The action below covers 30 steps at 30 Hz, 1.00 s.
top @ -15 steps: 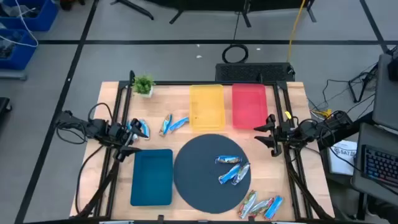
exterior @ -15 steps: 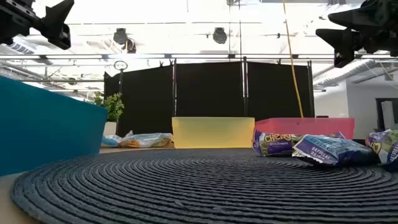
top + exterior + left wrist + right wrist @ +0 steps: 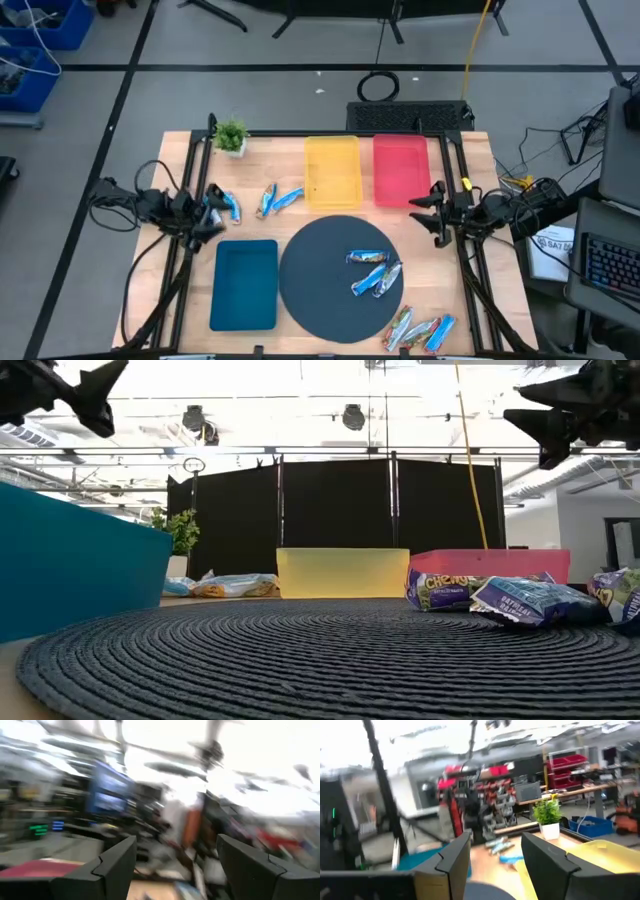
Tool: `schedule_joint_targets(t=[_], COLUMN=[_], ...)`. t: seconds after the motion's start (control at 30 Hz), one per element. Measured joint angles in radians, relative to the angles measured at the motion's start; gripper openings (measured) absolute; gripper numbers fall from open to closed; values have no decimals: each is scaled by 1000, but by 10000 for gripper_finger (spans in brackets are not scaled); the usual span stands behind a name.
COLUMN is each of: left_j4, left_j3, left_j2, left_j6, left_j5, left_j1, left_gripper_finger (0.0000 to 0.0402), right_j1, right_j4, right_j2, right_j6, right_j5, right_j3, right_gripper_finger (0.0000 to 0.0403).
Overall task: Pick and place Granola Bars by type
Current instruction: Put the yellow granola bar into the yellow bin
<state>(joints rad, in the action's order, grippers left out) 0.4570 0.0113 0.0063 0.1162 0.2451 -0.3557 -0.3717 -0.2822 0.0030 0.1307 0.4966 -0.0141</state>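
Wooden desk (image 3: 485, 165) space carries yellow (image 3: 332, 171), red (image 3: 400, 168) and teal trays (image 3: 245, 284) around a dark round mat (image 3: 310, 275). Granola Bars (image 3: 375, 272) are scattered: three on the mat, others at ten and five o'clock. The left gripper (image 3: 208, 219), jaws spread and empty, is best lowered squarely over the ten o'clock bar (image 3: 227, 206). The right gripper (image 3: 432, 213), jaws spread, waits at three o'clock.

I can read "CHEWY" on the purple-and-yellow granola bar wrapper (image 3: 440, 591) lying on my round dark mat (image 3: 300, 660); other wrapper print is too small to read.
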Motion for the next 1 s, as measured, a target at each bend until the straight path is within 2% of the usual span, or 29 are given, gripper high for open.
schedule_joint_targets(t=[0.1,0.17,0.27,0.37,0.43,0.57,0.73,0.87,1.0], left_j4=[12,-32,-141,-283,-434,-701,-893,-951,-972], left_j3=[17,56,163,319,436,661,823,847,847], left_j2=[0,14,100,256,376,621,904,1082,1230], left_j6=[13,4,12,14,39,191,227,257,298], left_j5=[102,140,206,259,313,432,477,452,410], left_j1=[0,0,0,0,2,17,55,133,225], left_gripper_finger=[278,278,278,278,278,278,278,278,278], right_j1=[0,0,0,0,0,-1,0,-1,-1], right_j4=[-91,-95,-51,-2,60,97,114,117,167], right_j2=[10,32,107,225,327,513,684,760,801], right_j6=[-10,-26,-44,-46,-51,-86,-169,-170,-170], right_j5=[2,13,56,107,159,258,266,248,133], right_j3=[-19,-58,-162,-296,-382,-585,-804,-939,-1019], right_gripper_finger=[169,169,170,175,182,201,228,239,237])
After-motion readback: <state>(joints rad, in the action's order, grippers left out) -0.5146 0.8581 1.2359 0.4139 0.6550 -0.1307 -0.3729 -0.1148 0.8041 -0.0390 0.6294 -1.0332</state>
